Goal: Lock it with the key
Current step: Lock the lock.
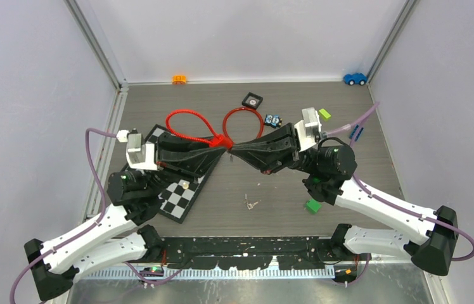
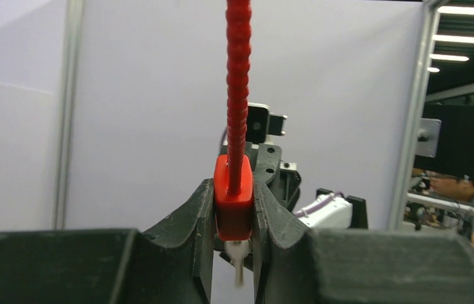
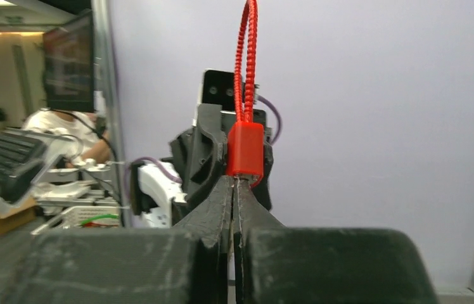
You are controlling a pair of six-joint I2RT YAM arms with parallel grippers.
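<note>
Left end effector [image 2: 233, 188] clamps the rigid lock body [image 2: 232, 206]; right end effector [image 3: 235, 183] pinches its thin, probably slippery key [image 2: 238, 261].

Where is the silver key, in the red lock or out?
In. The silver metal key pokes from the red plastic lock body.

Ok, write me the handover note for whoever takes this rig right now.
Left fingers: shut on the red lock body, held up in the air, red cable trailing from it.
Right fingers: shut, apparently pinching the key at the body's end opposite the cable.
Done: lock held, key seated in it.
To do: turn the key; whether it is already turned cannot be told. Then release.
</note>
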